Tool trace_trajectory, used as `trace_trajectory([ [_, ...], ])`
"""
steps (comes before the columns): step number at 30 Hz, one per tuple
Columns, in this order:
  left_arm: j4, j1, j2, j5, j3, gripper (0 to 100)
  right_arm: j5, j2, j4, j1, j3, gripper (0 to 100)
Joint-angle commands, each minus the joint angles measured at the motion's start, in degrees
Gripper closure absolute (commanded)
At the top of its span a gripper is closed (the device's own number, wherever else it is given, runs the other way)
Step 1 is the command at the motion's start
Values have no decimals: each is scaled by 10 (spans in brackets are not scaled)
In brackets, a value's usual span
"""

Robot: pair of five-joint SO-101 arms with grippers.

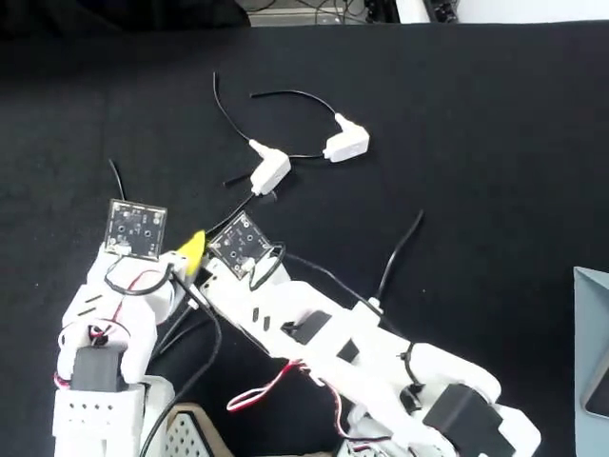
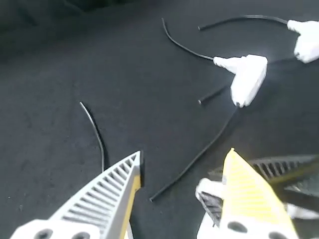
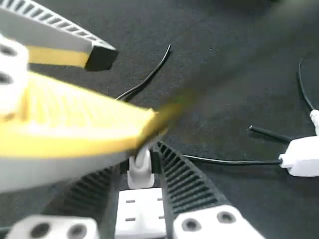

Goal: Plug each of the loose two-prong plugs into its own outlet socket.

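Two white two-prong plugs lie in their sockets on the black table, one (image 1: 269, 171) nearer the arms and one (image 1: 345, 143) farther right; the left wrist view has them as the near plug (image 2: 247, 77) and the far plug (image 2: 306, 42). My left gripper (image 2: 184, 155) is open over bare cloth, its yellow finger (image 1: 193, 249) right beside the right arm's wrist. My right gripper (image 3: 142, 162) is shut on a small white plug (image 3: 140, 172). The left gripper's yellow finger (image 3: 75, 124) crosses just in front of it. The held plug (image 2: 207, 189) is partly hidden behind that finger.
Thin black cords trail from the plugs, and a short loose one (image 1: 115, 178) lies left. A grey-blue object (image 1: 595, 343) sits at the table's right edge. The two arms crowd together at the lower left. The far and right parts of the table offer free room.
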Motion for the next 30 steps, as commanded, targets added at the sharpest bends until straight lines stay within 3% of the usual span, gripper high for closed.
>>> trace_trajectory([
  [1,22,10,-5,-26,-46,734,-2,-2,19,4,-7,987],
  [6,20,-52,-5,-18,-46,736,-4,-5,105,34,-34,987],
  [10,20,-96,-5,43,-26,736,-4,-5,158,34,-64,987],
  [18,-49,-109,-5,64,57,736,-2,-5,169,40,-82,987],
  [24,-49,-109,-5,64,65,736,-4,0,311,45,-170,987],
  [30,-52,-142,-5,67,66,736,-4,0,331,46,-179,987],
])
